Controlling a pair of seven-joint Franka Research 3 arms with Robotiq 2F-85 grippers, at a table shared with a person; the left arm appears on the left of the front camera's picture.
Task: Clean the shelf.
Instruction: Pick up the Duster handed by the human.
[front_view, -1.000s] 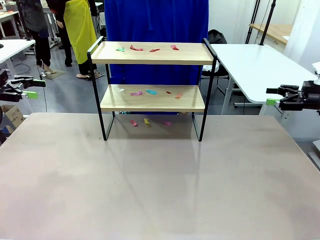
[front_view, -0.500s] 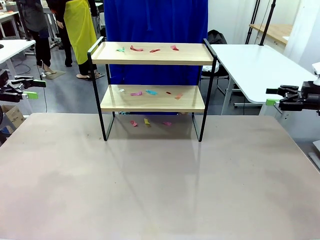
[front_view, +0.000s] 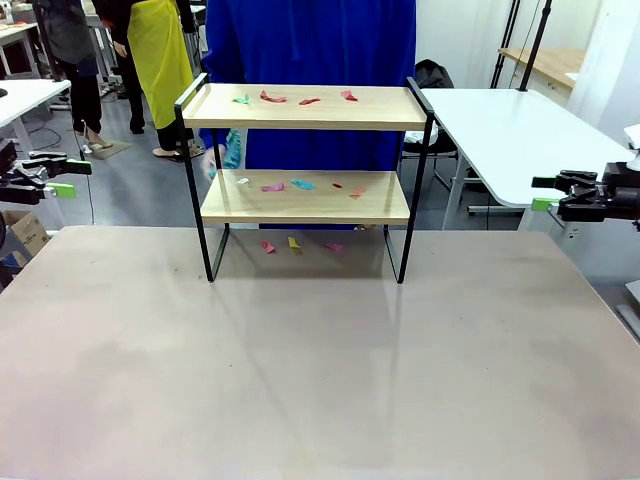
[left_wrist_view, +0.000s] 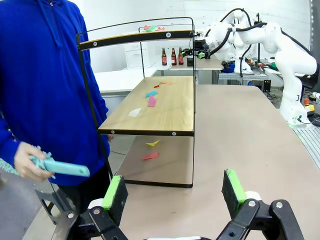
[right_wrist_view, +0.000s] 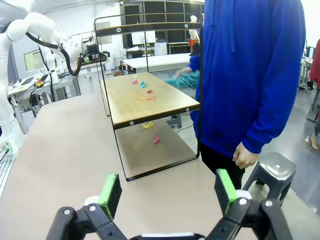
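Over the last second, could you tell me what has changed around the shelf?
The person has brought a teal duster in at the left end of the shelf. The shelf, the scraps, and the open left fingers and right fingers stayed as they were.

worktable (front_view: 320, 380): grey-beige top, took up the 6 o'clock half of the front view
white table (front_view: 510, 130): 2 o'clock, just past the worktable's far right corner
second white table (front_view: 25, 95): 10 o'clock, cut off by the frame edge
cardboard box (front_view: 25, 232): 9 o'clock, on the floor
black stand poles (front_view: 537, 40): 1 o'clock, behind the white table
blue hoodie (front_view: 310, 40): 12 o'clock, worn by a person standing at the worktable's far edge
grey stool (right_wrist_view: 272, 172): right wrist view, 4 o'clock, on the floor just beside the person
brown bottles (left_wrist_view: 172, 56): left wrist view, 12 o'clock, three upright in a row, on a far table
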